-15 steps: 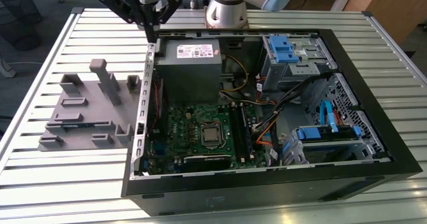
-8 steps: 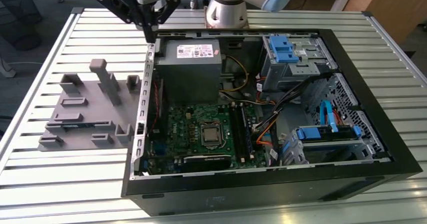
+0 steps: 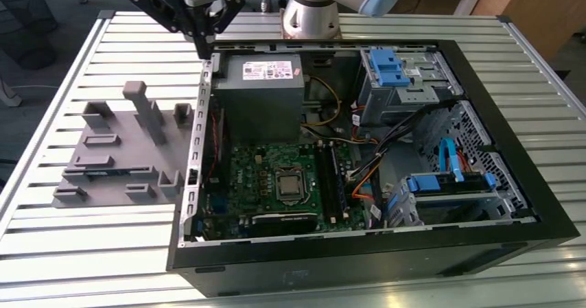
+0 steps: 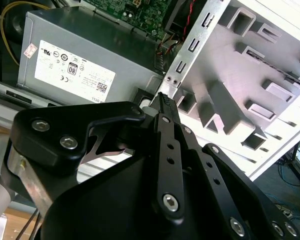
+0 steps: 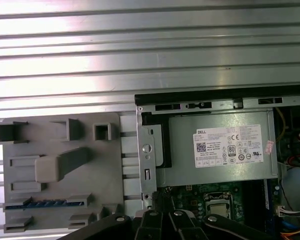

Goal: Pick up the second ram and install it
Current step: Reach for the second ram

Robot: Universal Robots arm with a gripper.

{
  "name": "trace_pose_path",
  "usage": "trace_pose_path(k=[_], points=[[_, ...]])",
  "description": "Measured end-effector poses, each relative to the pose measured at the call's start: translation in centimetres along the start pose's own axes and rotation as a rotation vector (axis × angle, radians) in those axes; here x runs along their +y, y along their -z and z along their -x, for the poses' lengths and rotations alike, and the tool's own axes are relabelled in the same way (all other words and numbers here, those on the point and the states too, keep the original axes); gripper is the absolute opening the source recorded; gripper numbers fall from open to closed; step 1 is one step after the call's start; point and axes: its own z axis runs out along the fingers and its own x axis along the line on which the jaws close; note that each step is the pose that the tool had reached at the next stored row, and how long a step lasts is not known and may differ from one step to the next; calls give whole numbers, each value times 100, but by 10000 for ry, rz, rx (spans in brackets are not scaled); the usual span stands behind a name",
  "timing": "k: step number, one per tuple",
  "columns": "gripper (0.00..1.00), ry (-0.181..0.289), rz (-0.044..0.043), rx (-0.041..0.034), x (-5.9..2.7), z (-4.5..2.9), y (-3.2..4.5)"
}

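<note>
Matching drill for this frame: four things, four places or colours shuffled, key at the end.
1. second ram
2. power supply
3. pincer
4. drive caddy

A. blue, inside the computer case, towards the exterior view's right
B. above the case wall, next to the power supply
C. lying in a slot of the gray fixture plate
D. gray box with a white label, inside the case

Pairs: 1-C, 2-D, 3-B, 4-A
</note>
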Motion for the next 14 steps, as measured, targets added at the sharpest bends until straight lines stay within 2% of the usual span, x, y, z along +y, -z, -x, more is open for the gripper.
trace_pose_path(k=[14], points=[[11,1,0,3,-4,-51,-7]])
